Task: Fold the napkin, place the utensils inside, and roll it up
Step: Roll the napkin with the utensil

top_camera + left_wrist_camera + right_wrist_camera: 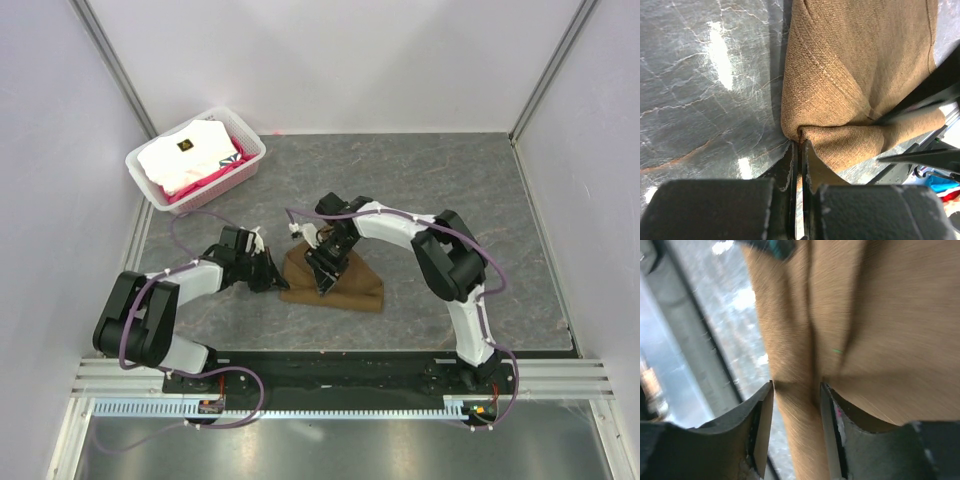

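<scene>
**Ana:** The jaws first. The left gripper (800, 145) is pressed fully together, with a corner of the napkin (855, 75) nipped at the very tips.

**Ben:** The right gripper (796, 410) has its jaws well apart. A bunched fold lies beyond the tips, so I read it as holding nothing. The view is blurred, though.

**Ana:** Why hold it that way?

**Ben:** My guess is that the left pinch anchors the napkin's left end low against the table (480, 200), so the bundle cannot slide. The right gripper sits on top, near the middle, where it can gather or turn the fabric. The cloth is already a compact, doubled-up wedge, so this looks like the folding or rolling stage.

**Ana:** Where are the utensils?

**Ben:** I see them in no view. They may be inside the folds, but I cannot tell.

**Ana:** And further out?

**Ben:** A white basket (240, 129) sits at the far left corner, well apart from the napkin, and holds folded white cloths (185, 155) with some pink showing at the edge. It is not in the way. The real crowding is between the two grippers. They work the same small bundle, and the right one's dark fingers cross the edge of the left wrist view. Any turn of the cloth will tug against the left pinch.
</scene>
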Robot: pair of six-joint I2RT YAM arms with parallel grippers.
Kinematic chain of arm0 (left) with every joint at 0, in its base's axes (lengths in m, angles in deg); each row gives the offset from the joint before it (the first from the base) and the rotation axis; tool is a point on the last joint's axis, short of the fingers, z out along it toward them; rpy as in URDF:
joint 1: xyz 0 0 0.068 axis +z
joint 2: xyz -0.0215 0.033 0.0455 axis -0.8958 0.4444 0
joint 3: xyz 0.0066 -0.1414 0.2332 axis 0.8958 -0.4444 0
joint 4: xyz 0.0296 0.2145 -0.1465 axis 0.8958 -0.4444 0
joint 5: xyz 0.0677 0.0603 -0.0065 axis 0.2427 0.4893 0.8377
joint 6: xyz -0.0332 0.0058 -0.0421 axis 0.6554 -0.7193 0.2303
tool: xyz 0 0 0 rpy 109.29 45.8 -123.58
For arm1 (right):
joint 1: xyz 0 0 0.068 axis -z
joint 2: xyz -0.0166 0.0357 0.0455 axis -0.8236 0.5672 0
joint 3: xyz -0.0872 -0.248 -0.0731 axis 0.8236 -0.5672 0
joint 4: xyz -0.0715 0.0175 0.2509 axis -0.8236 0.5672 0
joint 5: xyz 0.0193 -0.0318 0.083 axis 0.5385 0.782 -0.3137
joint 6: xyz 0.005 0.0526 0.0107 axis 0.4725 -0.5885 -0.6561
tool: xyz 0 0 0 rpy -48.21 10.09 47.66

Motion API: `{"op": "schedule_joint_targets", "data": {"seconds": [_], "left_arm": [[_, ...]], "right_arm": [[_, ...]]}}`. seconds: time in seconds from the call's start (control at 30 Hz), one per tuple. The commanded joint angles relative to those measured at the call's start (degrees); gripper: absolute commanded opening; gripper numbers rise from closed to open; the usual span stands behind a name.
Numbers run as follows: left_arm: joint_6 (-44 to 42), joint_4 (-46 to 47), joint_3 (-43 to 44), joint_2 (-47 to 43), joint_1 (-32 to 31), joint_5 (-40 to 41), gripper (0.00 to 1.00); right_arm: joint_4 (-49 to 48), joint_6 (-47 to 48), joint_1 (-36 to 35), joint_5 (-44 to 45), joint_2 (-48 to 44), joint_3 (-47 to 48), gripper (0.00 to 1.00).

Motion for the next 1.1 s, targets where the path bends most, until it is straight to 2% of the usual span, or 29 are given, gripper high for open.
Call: {"op": "schedule_joint_targets", "data": {"seconds": [0.0, 0.1, 0.23, 0.33, 0.47, 0.67, 1.0, 1.07], "left_arm": [[-1.2, -4.9, 2.8, 1.8, -0.4, 2.4, 0.02], [-1.5, -6.6, 4.2, 2.7, -0.4, 2.8, 0.02], [-1.9, -8.6, 6.2, 4.1, -0.3, 2.8, 0.02], [-2.4, -10.3, 7.8, 5.2, -0.1, 2.5, 0.02], [-2.8, -11.1, 9.1, 6.0, -0.1, 2.0, 0.02], [-3.1, -11.5, 9.4, 6.3, 0.0, 1.7, 0.02], [-3.4, -11.7, 10.0, 6.6, 0.0, 1.2, 0.02], [-3.8, -11.7, 10.1, 6.5, 0.0, 0.9, 0.02]], "right_arm": [[-12.3, -3.9, -0.4, 12.9, -10.1, -4.3, 0.51], [-18.0, -4.5, -3.5, 22.1, -16.5, -9.9, 0.54], [-25.3, -1.9, -13.5, 41.9, -24.2, -18.0, 0.62], [-30.9, -0.8, -19.6, 51.7, -26.8, -23.9, 0.64], [-34.6, 0.1, -24.2, 58.0, -26.9, -27.6, 0.65], [-35.7, 0.6, -25.7, 60.6, -23.9, -28.4, 0.66], [-35.6, 2.0, -25.4, 58.4, -19.3, -27.5, 0.61], [-35.0, 1.8, -24.4, 57.6, -18.2, -26.9, 0.53]]}}
